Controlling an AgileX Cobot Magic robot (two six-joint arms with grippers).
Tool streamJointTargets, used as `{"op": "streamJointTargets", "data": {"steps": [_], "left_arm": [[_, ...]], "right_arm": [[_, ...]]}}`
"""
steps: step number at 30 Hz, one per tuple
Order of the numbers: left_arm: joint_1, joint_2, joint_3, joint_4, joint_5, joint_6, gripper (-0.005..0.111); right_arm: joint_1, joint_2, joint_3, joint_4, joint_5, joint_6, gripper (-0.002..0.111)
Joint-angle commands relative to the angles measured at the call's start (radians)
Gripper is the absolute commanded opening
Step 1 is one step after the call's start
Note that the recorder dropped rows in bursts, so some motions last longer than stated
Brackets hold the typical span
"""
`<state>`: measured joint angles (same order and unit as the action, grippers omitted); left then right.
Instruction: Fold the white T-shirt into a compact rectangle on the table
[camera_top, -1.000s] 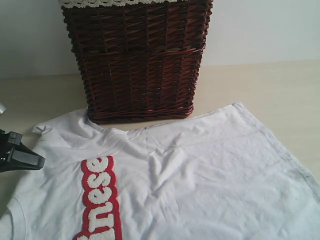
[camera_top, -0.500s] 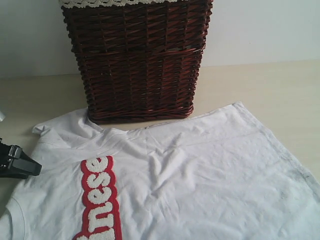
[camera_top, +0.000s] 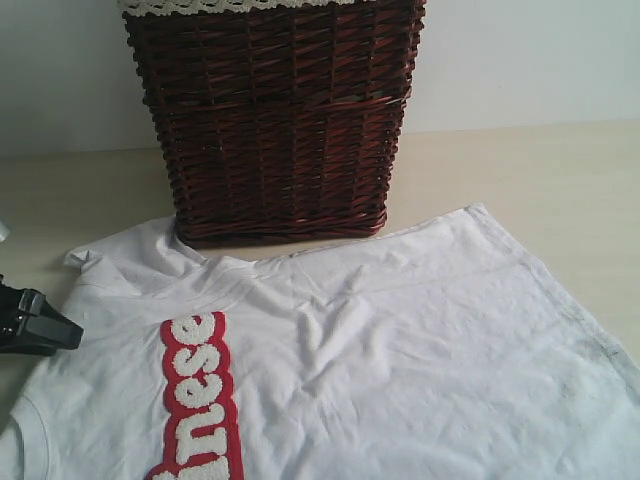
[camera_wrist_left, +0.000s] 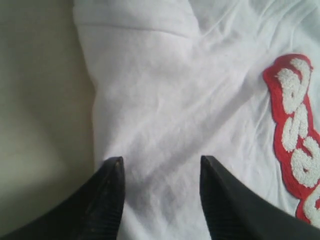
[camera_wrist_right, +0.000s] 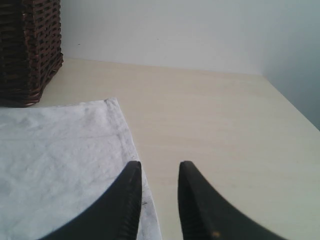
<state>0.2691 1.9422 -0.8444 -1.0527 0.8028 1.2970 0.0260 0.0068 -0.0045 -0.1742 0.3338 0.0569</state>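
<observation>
Before the wicker basket (camera_top: 275, 120), exterior view: the white T-shirt (camera_top: 400, 350) lies spread on the table (camera_top: 540, 180), its far edge just at the basket's base. Its red patch band (camera_top: 200, 400) runs away from the basket.
Change since a second ago: the left gripper (camera_top: 60, 330) has come down to the shirt's edge and opened, farther from the basket. Shirt and basket lie as they did.
Cut off, exterior view: the shirt's near part, its collar and the band's end leave the picture. Only the left gripper's dark tip shows. The basket is cropped at its lace trim (camera_top: 230, 5).
Left wrist view: jaws well apart above the shirt's cloth near its edge, nothing between them. The band is partly cropped.
Right wrist view: the right gripper (camera_wrist_right: 160, 167) has its jaws narrowly parted and empty, at the shirt's hem where bare table begins. Only the basket's corner shows, beyond the shirt.
</observation>
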Motion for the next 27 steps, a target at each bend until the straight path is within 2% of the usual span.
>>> {"op": "streamJointTargets", "data": {"steps": [1, 9, 27], "left_arm": [[0.001, -0.038, 0.007, -0.013, 0.001, 0.006, 0.048], [0.031, -0.056, 0.007, 0.009, -0.025, 0.006, 0.048], [0.029, 0.006, 0.013, -0.042, -0.063, 0.017, 0.047]], "right_arm": [[-0.003, -0.007, 0.005, -0.008, -0.006, -0.001, 0.027], [-0.003, -0.007, 0.005, -0.008, -0.006, -0.001, 0.027], [-0.003, -0.007, 0.005, -0.008, -0.024, -0.001, 0.027]]}}
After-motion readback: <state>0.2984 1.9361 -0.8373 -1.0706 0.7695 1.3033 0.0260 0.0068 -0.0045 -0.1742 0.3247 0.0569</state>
